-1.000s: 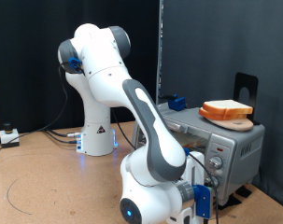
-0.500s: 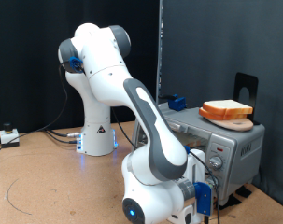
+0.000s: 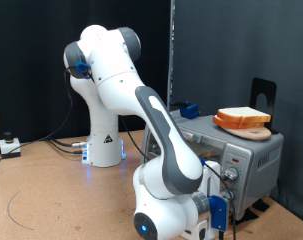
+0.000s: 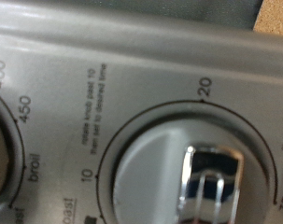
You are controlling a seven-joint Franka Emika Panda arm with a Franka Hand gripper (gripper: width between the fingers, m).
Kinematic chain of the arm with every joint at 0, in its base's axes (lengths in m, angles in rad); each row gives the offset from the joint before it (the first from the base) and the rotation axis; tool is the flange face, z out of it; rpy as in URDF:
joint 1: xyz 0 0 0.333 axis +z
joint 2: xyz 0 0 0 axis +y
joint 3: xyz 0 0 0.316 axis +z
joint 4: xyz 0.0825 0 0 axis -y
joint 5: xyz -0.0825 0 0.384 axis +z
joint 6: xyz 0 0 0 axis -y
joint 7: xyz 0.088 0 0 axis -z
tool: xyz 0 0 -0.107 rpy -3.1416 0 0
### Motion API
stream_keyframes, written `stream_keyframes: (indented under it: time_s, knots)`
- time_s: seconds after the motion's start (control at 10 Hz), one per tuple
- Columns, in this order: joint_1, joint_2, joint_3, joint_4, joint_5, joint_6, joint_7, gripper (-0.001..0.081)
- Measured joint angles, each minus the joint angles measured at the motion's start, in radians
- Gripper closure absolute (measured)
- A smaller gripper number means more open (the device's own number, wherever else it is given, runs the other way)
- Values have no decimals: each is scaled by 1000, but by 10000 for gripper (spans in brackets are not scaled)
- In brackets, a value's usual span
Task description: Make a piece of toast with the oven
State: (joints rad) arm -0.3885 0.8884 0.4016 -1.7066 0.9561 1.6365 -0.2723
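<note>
The silver-grey oven stands at the exterior view's right with its door shut. Two stacked slices of bread lie on a round wooden board on top of the oven. My gripper is low at the exterior view's bottom, right in front of the oven's knob panel; its fingers do not show clearly. The wrist view is filled by the oven's panel and a grey timer knob with a chrome grip, ringed by the marks 10, 20 and 30. No fingers show in the wrist view.
A second dial with the marks 400, 450 and broil sits beside the timer knob. A black stand rises behind the oven. Cables and a small white box lie on the wooden table top at the exterior view's left.
The lower arm and hand have crept slightly towards the oven's knob panel. The bread and oven have not moved.
</note>
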Motion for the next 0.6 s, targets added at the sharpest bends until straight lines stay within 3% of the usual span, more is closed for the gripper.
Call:
stream_keyframes:
  time_s: [0.6]
  knots:
    - [0,0,3,4,3,26,-10,-3]
